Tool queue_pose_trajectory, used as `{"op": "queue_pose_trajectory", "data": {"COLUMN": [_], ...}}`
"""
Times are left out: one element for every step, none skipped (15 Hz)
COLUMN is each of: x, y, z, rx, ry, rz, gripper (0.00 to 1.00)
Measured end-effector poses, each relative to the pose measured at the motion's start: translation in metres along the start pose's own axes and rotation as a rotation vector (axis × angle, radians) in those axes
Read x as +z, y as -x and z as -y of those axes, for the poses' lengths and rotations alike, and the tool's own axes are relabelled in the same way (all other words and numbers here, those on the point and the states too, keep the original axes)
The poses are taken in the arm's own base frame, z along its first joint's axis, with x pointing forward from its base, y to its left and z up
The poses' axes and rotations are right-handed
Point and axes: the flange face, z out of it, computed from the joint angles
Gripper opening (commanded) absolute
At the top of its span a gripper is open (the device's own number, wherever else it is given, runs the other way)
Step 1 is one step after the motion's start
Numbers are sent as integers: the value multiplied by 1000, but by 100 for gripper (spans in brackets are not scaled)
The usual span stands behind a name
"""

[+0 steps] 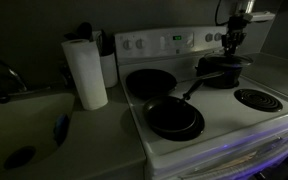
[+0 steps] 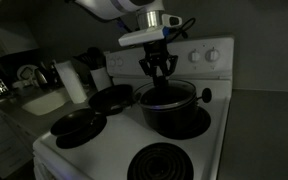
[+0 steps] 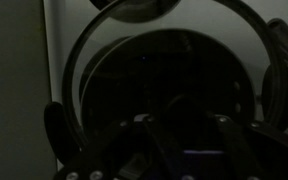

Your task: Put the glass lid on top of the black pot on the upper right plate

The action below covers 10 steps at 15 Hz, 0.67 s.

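Wrist view: the tool [image 3: 181, 128] clamps the glass lid [image 3: 134, 70], its rim over the black pot [image 2: 172, 115].

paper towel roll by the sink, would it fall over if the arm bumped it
Probably: the roll stands upright, taller than wide, so a high nudge likely tips it. It looks light, and being round may roll afterwards.

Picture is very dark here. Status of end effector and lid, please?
End effector partly open, above pot. Lid just below it, grip unclear. Nearest pan sits aside.
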Motion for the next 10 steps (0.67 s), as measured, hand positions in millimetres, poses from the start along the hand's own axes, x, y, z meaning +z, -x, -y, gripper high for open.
{"op": "queue_pose_trajectory", "data": {"x": [2, 3, 6, 8, 12, 16, 19, 21, 23, 25], "y": [-6, -11, -16, -21, -25, -28, -31, -32, -33, -35], "z": [4, 8, 11, 14, 17, 18, 17, 16, 14, 12], "rx": [-12, -22, -28, -30, -30, -23, -13, 0, 14, 28], "ry": [20, 38, 49, 53, 55, 53, 50, 42, 35, 28], "rz": [1, 1, 0, -1, -3, -7, -12, -16, -23, -26], "gripper": [14, 14, 14, 14, 14, 14, 14, 14, 14, 14]}}
